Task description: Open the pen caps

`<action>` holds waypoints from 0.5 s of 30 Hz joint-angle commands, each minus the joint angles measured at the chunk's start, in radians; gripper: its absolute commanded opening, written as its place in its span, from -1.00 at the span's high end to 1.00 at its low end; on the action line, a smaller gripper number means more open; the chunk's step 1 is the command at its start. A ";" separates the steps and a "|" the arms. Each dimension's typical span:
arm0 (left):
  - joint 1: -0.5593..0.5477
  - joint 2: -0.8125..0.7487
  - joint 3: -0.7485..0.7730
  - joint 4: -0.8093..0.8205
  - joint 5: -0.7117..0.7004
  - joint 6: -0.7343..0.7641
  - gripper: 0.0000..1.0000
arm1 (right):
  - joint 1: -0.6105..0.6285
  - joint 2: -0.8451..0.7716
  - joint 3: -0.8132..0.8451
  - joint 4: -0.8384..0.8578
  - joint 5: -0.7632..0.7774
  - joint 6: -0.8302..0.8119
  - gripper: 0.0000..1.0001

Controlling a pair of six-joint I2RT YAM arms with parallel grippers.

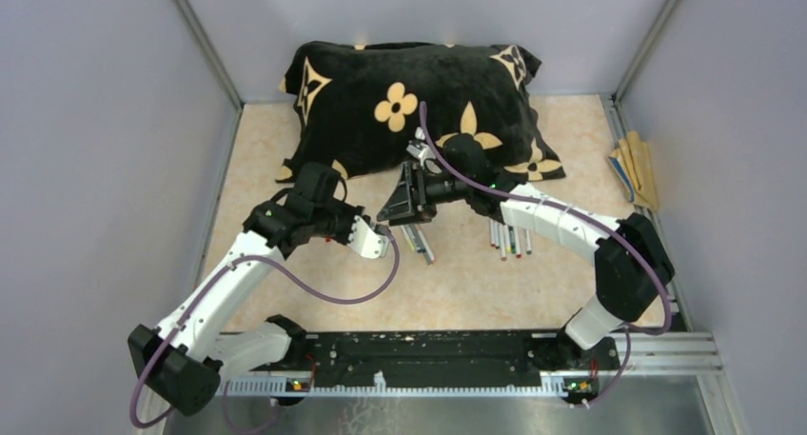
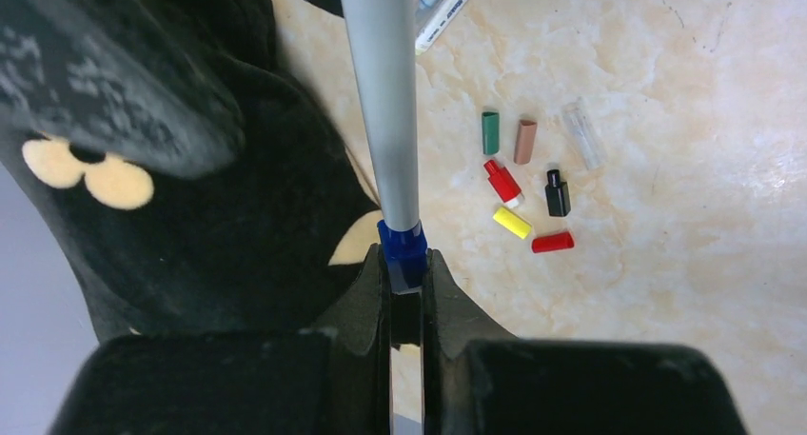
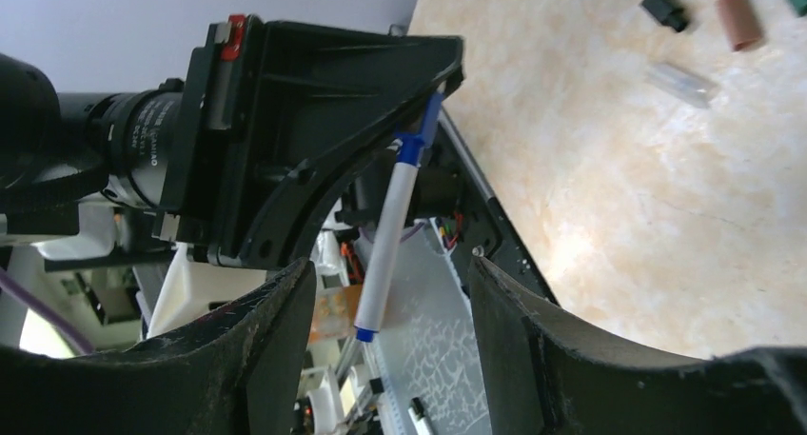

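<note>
My left gripper (image 2: pixel 406 281) is shut on the blue pen cap (image 2: pixel 402 247) of a grey-barrelled pen (image 2: pixel 383 92) that points away from the jaws. In the right wrist view the same pen (image 3: pixel 385 249) hangs from the black left gripper (image 3: pixel 314 121). It passes between the fingers of my right gripper (image 3: pixel 390 354), which is open and touches nothing. In the top view the two grippers meet above the table, left (image 1: pixel 379 235) and right (image 1: pixel 395 211). Loose caps lie on the table: green (image 2: pixel 490 132), brown (image 2: pixel 524 141), clear (image 2: pixel 582 133), black (image 2: pixel 558 193), yellow (image 2: pixel 512 223) and two red (image 2: pixel 553 242).
A black pillow with tan flowers (image 1: pixel 419 107) fills the back of the table. More pens lie in a small group and a row (image 1: pixel 509 237) near the middle. A folded tan cloth rests at the right edge. Grey walls close in both sides.
</note>
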 commanded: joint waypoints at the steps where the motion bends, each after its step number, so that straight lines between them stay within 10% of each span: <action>1: -0.018 0.005 0.004 -0.005 -0.024 0.049 1.00 | 0.038 0.021 0.037 0.082 -0.067 0.020 -0.20; 15: -0.040 0.030 0.006 0.029 -0.046 0.053 1.00 | 0.091 0.097 0.061 0.149 -0.097 0.058 0.14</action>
